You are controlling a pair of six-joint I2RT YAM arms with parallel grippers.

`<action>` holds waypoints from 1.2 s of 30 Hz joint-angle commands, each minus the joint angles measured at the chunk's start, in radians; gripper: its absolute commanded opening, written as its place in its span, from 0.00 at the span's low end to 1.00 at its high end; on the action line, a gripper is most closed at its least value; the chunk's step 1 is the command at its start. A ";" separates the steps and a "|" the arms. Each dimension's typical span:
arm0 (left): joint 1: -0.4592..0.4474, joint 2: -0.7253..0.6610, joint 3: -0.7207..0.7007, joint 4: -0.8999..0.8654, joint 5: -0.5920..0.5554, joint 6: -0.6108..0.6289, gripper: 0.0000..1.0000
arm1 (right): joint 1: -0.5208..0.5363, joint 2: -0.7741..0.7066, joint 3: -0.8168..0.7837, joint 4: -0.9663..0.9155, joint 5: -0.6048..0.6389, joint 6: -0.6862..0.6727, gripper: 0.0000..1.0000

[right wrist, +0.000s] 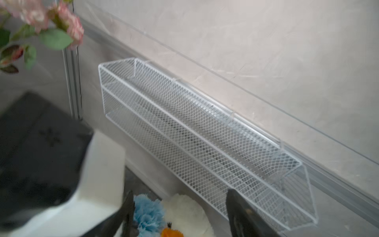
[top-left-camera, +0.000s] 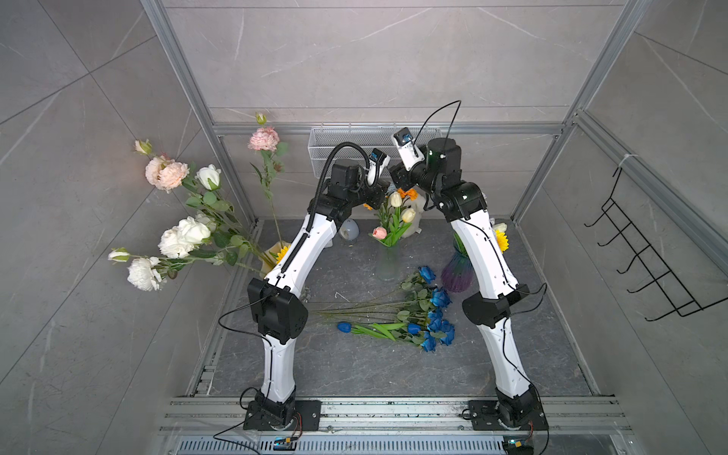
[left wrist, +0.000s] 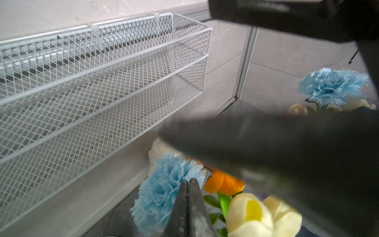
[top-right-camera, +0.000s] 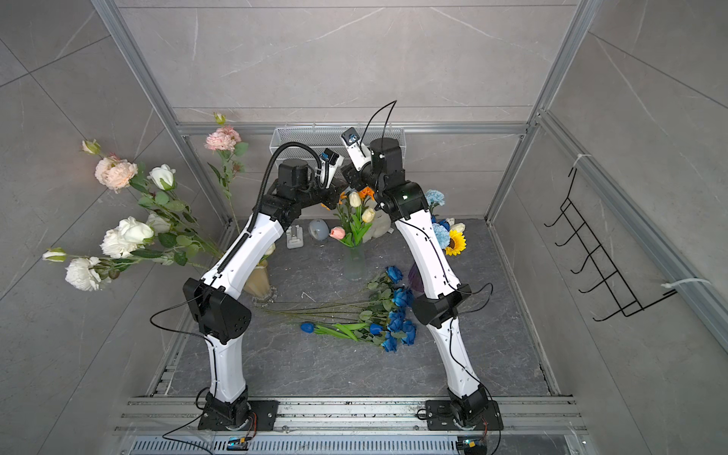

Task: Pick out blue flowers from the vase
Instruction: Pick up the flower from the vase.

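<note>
**Pale blue carnation** (left wrist: 162,192): sky-blue head with ruffled, fringed petals. It stands in the clear glass vase (top-left-camera: 388,264) beside an orange carnation (left wrist: 223,184) and a cream tulip (left wrist: 252,213).

**Second pale blue carnation** (top-right-camera: 435,197): same kind, standing further right, behind the right arm.

**Blue roses** (top-left-camera: 439,299) and **blue tulips** (top-left-camera: 344,327): deep blue blooms on long green stems. They lie flat in a loose pile on the tabletop, in front of the vase and between the two arms.

**Left gripper** (left wrist: 189,181): jaws pressed together directly in front of the first carnation's head. Whether anything is pinched between them cannot be told.

**Right gripper** (right wrist: 180,191): jaws stand wide apart and hold nothing. A pale blue carnation head sits just inside one finger.

Both grippers hang above the vase, well apart from the pile.

**Surface:** dark grey marbled tabletop (top-left-camera: 354,366).

**Room:**
- Pale grey tile walls in an aluminium frame.
- A white mesh basket (top-left-camera: 354,138) on the back rail.
- A black wire rack (top-left-camera: 646,252) on the right wall.
- Tall white and pink blooms (top-left-camera: 177,236) leaning out at the left.
- A purple vase (top-left-camera: 457,272) beside the right arm.
</note>
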 commanded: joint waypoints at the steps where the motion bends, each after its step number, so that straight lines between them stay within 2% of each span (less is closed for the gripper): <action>1: -0.004 -0.058 -0.007 0.029 -0.008 0.013 0.00 | -0.001 -0.062 -0.146 0.019 -0.046 -0.068 0.73; 3: -0.003 -0.066 -0.020 0.037 -0.008 0.013 0.00 | -0.002 -0.055 -0.147 0.015 -0.070 -0.059 0.73; 7: -0.003 -0.076 -0.035 0.041 -0.010 0.015 0.00 | -0.003 0.050 0.031 -0.109 -0.101 -0.053 0.74; 9: -0.004 -0.080 -0.040 0.044 -0.013 0.018 0.00 | -0.003 0.073 0.064 -0.145 -0.113 -0.052 0.73; 16: -0.003 -0.089 -0.050 0.042 -0.031 0.031 0.00 | -0.008 -0.007 -0.068 -0.120 -0.143 -0.046 0.74; 23: -0.004 -0.118 -0.093 0.056 -0.052 0.042 0.00 | -0.021 0.006 -0.040 -0.180 -0.132 -0.066 0.74; 36: -0.003 -0.113 -0.088 0.067 -0.051 0.045 0.00 | -0.019 0.033 -0.041 -0.208 -0.167 -0.070 0.74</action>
